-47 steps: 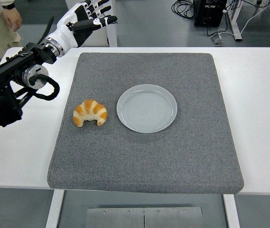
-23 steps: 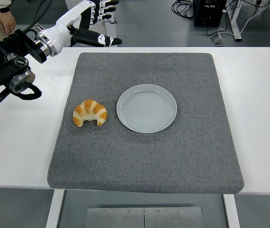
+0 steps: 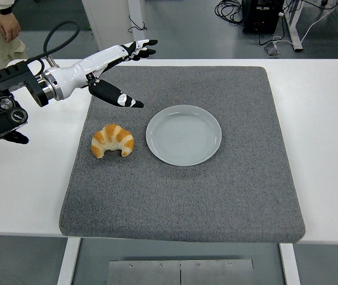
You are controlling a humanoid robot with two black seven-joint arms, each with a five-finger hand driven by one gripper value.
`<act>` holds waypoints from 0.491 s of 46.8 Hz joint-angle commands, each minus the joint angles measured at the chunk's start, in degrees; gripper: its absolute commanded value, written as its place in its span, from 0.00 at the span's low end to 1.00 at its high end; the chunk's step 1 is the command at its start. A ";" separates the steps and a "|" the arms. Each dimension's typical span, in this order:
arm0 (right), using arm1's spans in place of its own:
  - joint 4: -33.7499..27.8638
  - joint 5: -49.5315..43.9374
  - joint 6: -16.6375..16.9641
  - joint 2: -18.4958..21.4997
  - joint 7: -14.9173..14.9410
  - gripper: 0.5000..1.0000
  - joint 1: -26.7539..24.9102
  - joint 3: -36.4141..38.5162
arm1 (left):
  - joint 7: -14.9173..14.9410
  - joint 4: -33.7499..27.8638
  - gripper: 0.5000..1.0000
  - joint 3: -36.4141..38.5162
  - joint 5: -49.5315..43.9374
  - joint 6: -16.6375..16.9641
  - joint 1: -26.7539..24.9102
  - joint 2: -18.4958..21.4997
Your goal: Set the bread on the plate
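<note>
Here the bread (image 3: 113, 141) is found on the grey mat (image 3: 216, 196), just at nine o'clock of the plate (image 3: 183, 135); it lies at six o'clock from the left hand (image 3: 116, 70), whose fingers (image 3: 134, 103) are spread and empty; its long axis runs roughly nine-to-three.

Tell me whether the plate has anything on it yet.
Empty. The grey plate shows only its bare surface; the croissant lies on the mat to its left, apart from it.

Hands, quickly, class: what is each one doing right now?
Left hand: open, fingers spread, holding nothing, above the mat beyond the croissant.
Right hand: not in view.
</note>
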 commanded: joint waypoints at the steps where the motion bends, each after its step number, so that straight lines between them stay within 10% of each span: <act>1: 0.00 0.00 0.06 0.00 -0.01 1.00 0.00 0.00 | -0.05 -1.31 0.95 1.95 1.73 0.00 0.12 1.14; 23: 0.00 0.00 0.06 0.00 -0.01 1.00 0.00 0.00 | 0.04 -2.28 0.94 5.48 13.42 0.52 3.90 2.37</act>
